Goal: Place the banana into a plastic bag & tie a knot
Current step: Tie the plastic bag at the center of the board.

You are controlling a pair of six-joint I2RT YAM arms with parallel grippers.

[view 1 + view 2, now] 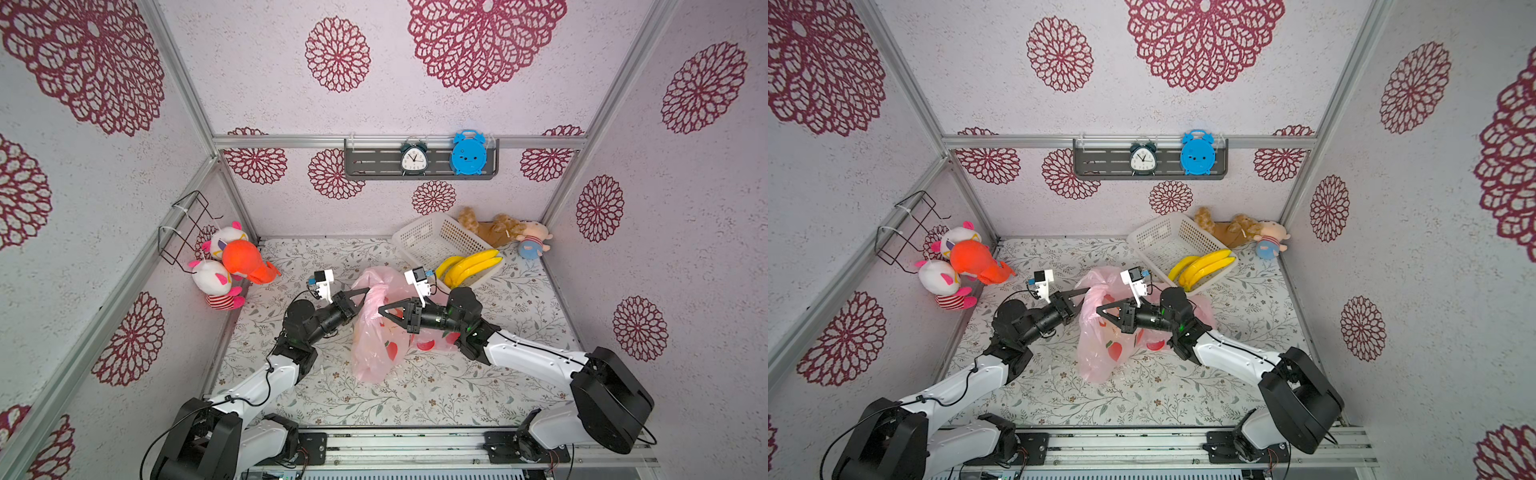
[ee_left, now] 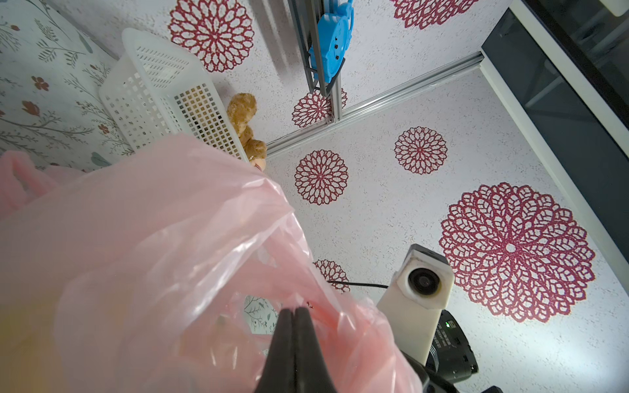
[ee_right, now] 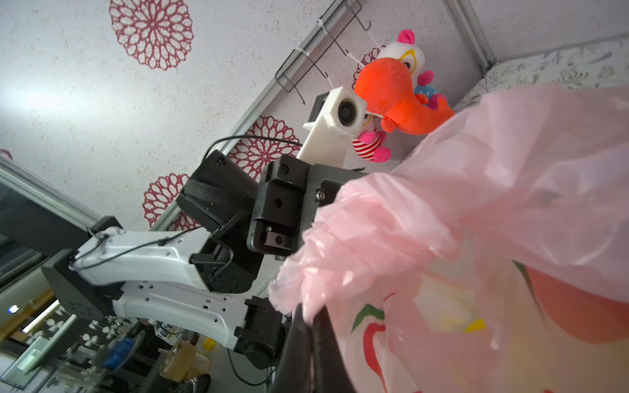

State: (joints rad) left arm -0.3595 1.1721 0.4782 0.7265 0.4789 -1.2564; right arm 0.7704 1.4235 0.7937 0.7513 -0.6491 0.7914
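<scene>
A pink plastic bag with red fruit prints stands crumpled in the middle of the floral table. My left gripper is shut on gathered film at the bag's top; in the left wrist view its tips pinch the plastic bag. My right gripper is shut on a bunched strip of the plastic bag just in front. A yellow banana bunch lies in the white basket. Something pale yellow shows faintly through the film.
Plush toys hang by the left wall under a wire rack. A brown plush and a small doll lie at the back right. A shelf with two clocks is on the back wall.
</scene>
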